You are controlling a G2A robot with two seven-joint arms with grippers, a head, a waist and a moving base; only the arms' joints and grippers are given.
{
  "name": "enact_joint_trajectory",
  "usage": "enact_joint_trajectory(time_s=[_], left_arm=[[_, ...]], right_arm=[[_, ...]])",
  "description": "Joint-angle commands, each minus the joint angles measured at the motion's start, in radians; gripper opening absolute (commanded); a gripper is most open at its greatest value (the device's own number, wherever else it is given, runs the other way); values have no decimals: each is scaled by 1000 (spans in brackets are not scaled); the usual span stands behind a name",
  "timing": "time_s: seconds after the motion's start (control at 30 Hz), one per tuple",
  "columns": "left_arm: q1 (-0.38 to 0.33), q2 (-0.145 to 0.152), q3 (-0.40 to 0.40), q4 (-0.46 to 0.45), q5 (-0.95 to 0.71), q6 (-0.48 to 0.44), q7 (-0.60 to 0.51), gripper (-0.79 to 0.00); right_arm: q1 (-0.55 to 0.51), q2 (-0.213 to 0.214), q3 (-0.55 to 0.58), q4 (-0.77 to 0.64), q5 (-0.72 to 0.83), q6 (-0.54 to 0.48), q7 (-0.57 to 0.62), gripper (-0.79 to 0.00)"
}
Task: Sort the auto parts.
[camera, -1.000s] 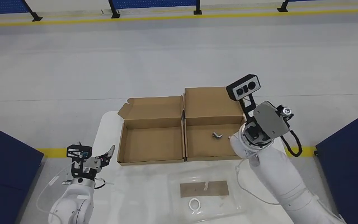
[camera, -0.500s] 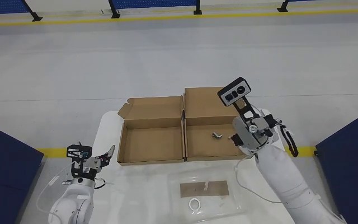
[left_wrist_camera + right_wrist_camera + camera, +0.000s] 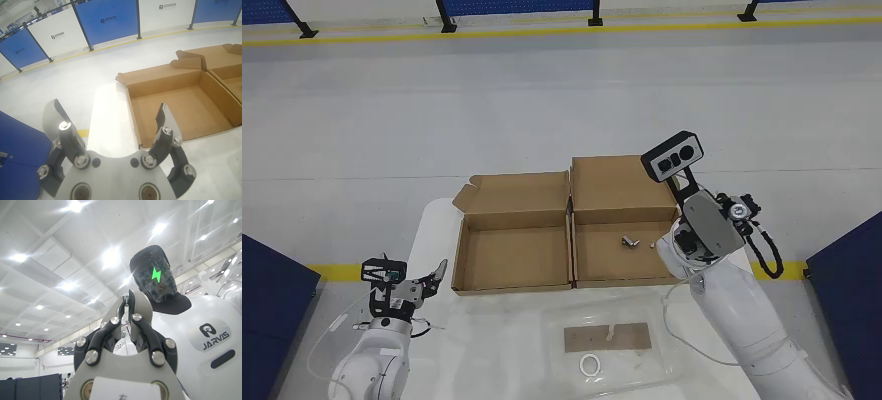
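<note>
Two open cardboard boxes stand side by side at the table's far side, the left box [image 3: 512, 260] [image 3: 179, 106] with nothing in it. A small metal part [image 3: 629, 240] lies in the right box [image 3: 597, 258]. In front lies a clear plastic bag [image 3: 642, 355] with a brown card [image 3: 607, 337] and a white ring [image 3: 590, 364]. My left gripper [image 3: 410, 285] [image 3: 109, 106] hangs open over the table's left edge, short of the left box. My right gripper [image 3: 127, 302] points up, shut on a small threaded metal part [image 3: 126, 298]; its arm [image 3: 712, 230] is over the right box's right side.
The white table [image 3: 492, 330] ends close to the left gripper, with blue panels [image 3: 272, 290] below on both sides. Blue and white partition walls [image 3: 105, 20] stand across the floor behind the boxes.
The right arm's wrist has turned and shifted slightly above the right box's right edge. The left arm has kept still.
</note>
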Motion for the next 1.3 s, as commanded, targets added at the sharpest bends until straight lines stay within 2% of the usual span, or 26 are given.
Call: enact_joint_trajectory(time_s=[0.0, 0.33, 0.47, 0.7, 0.97, 1.27], left_arm=[[0, 0, 0, 0, 0, 0, 0, 0], [0, 0, 0, 0, 0, 0, 0, 0], [0, 0, 0, 0, 0, 0, 0, 0], [0, 0, 0, 0, 0, 0, 0, 0], [0, 0, 0, 0, 0, 0, 0, 0], [0, 0, 0, 0, 0, 0, 0, 0]], right_arm=[[0, 0, 0, 0, 1, 0, 0, -785], [0, 0, 0, 0, 1, 0, 0, -785], [-21, -1, 19, -33, -20, 6, -41, -785], [-50, 1, 74, -58, -89, 58, -57, -785], [-106, 33, 218, -84, -299, 208, -42, -785], [-244, 85, 416, -170, -568, 387, 16, -785]])
